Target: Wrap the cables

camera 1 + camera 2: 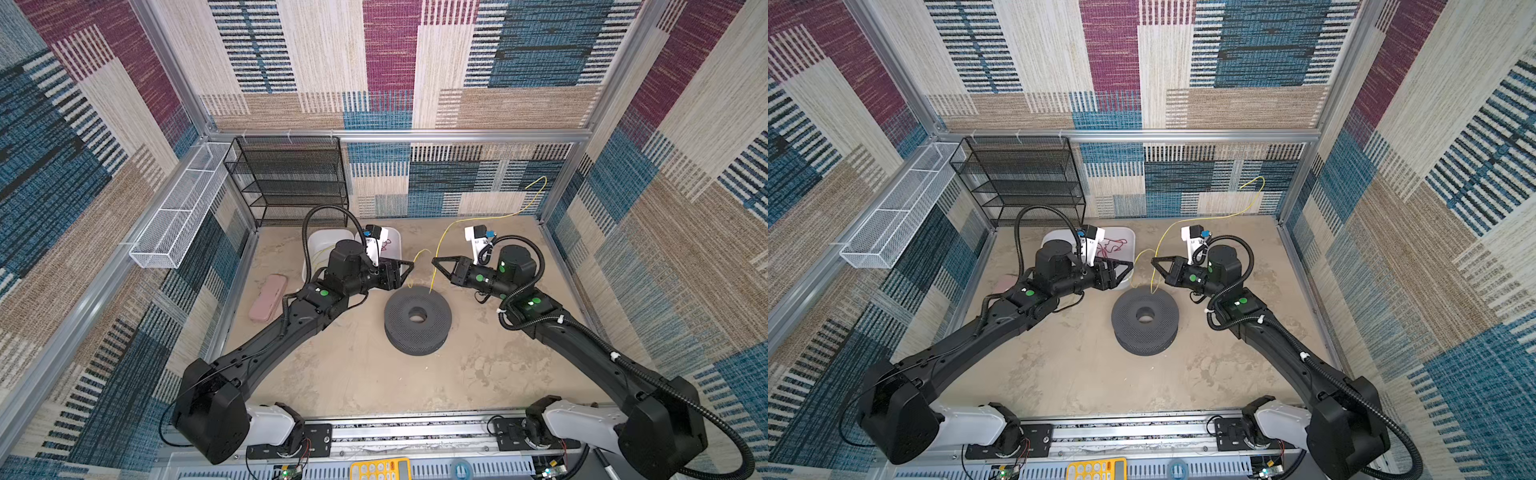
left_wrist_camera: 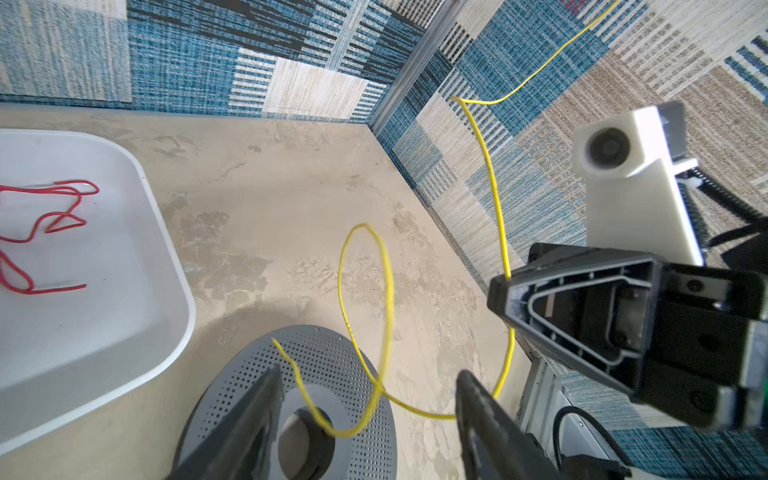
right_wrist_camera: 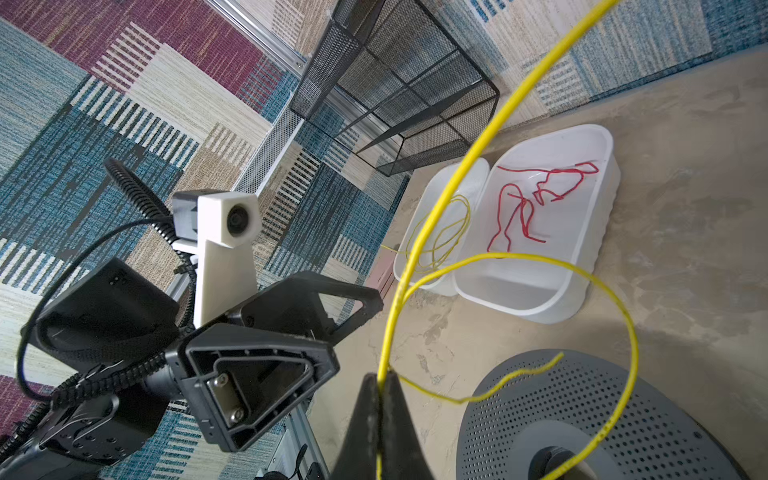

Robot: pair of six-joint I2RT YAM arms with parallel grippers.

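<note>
Front edge: a yellow calculator (image 1: 380, 468) lies below the mounting rail (image 1: 415, 432) that carries both arm bases.

Centre of the table: a dark grey perforated spool (image 1: 397, 322) lies flat with its hub opening facing up.

Just behind the spool the two grippers face each other, tips near but apart in both top views.

Left gripper (image 2: 365, 419): the jaws stand wide apart and clamp nothing. The yellow cable (image 2: 390, 291) runs through the gap between them; contact with either finger cannot be confirmed.

Right gripper (image 3: 380, 399): the jaws are closed on the yellow cable, and the strand emerges from between the fingertips.

Cable position: from that grip one part curls in an open loop above the spool and crosses over the hub opening. Its free end lies over the top flange, but whether it rests on the flange cannot be told. The other part rises from the grip toward the rear right corner, where it leans up against the patterned wall.

Behind the left gripper two white tubs (image 3: 602, 249) stand side by side, touching. One holds a thin red cord (image 2: 58, 289). The other holds loose yellow loops (image 3: 440, 249) of the same thin wire.

A pink case (image 1: 268, 298) lies on the table beside the tubs, toward the left wall.

Rear: a black mesh shelf (image 1: 291, 178) stands in the back left corner. A white mesh basket (image 1: 178, 216) hangs along the left wall.
</note>
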